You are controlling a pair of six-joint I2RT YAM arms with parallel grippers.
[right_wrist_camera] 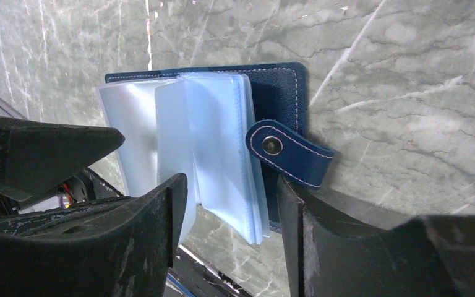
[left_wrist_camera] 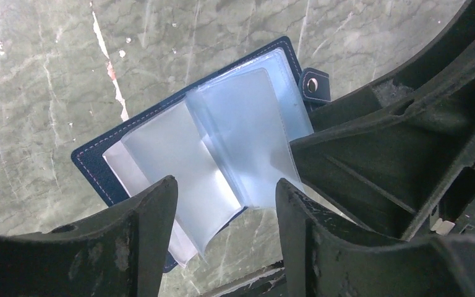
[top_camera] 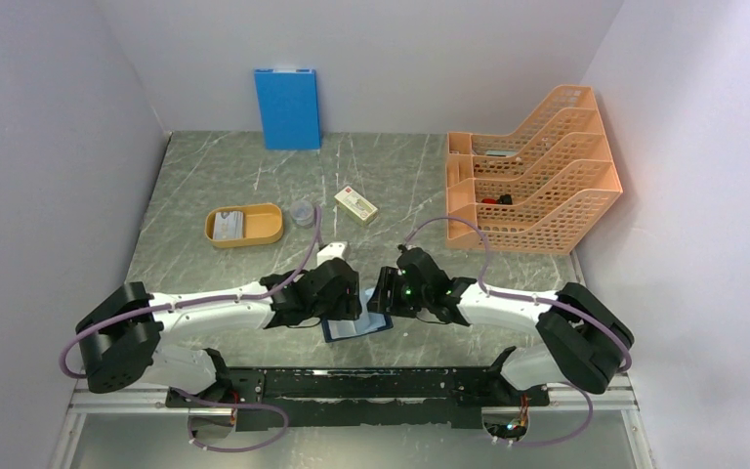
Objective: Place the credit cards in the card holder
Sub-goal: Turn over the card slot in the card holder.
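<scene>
L gripper (left_wrist_camera: 226, 185) spread wide, straddling clear sleeves (left_wrist_camera: 222, 130) of card holder (left_wrist_camera: 93, 164), nothing clamped. R gripper (right_wrist_camera: 230, 182) also spread round sleeves, snap tab (right_wrist_camera: 290, 154) by one tip.

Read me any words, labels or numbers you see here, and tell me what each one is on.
No text is readable.
The cream box has a red mark, but its print is too small to read.
The card holder shows no lettering.
</scene>
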